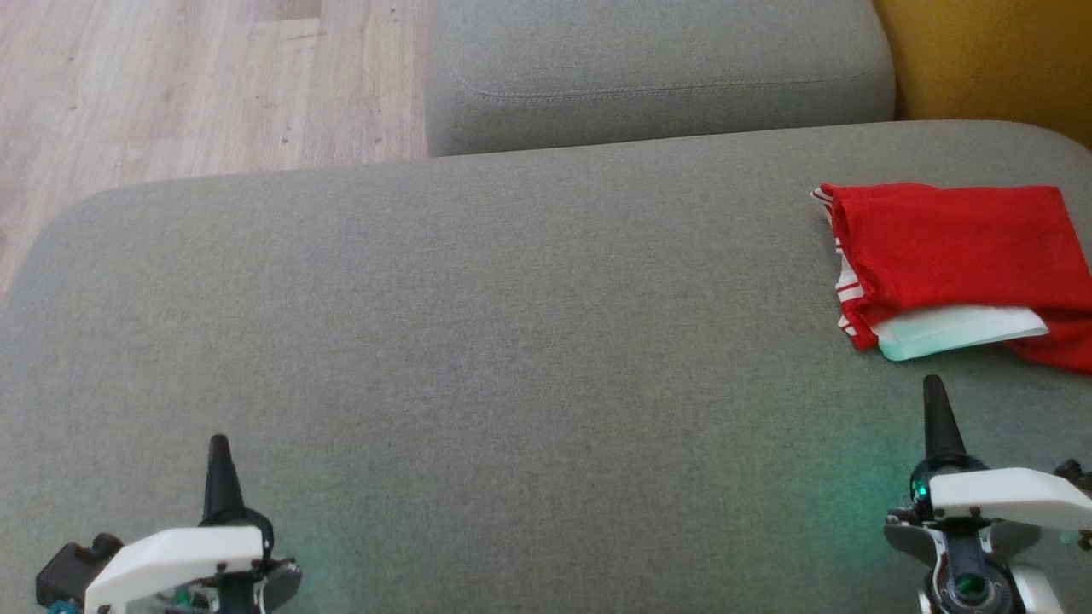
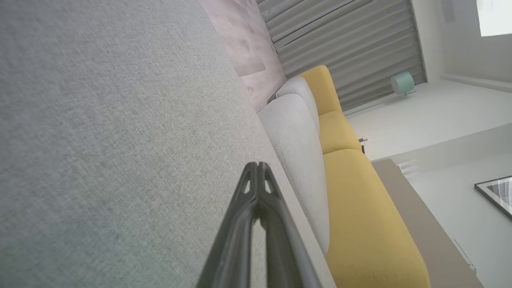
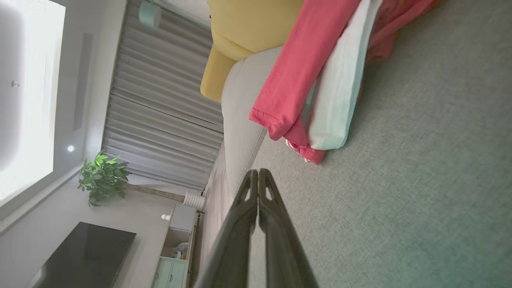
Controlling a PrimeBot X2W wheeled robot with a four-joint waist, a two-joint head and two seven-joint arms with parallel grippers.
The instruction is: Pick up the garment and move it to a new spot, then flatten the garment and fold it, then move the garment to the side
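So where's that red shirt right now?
In the head view the red garment lies folded on the grey cushion, far right, just beyond the right claw.

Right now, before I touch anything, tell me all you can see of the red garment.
The garment is soft red cloth, cotton by its look, folded into a rough flat rectangle. Red-and-white stripes show along its left edge, and a pale white layer pokes out at the near edge. It lies on the grey cushion, at the robot's right, and runs past the head view's right edge. Nothing but the cushion is seen touching it; the shut right claw sits short of it.
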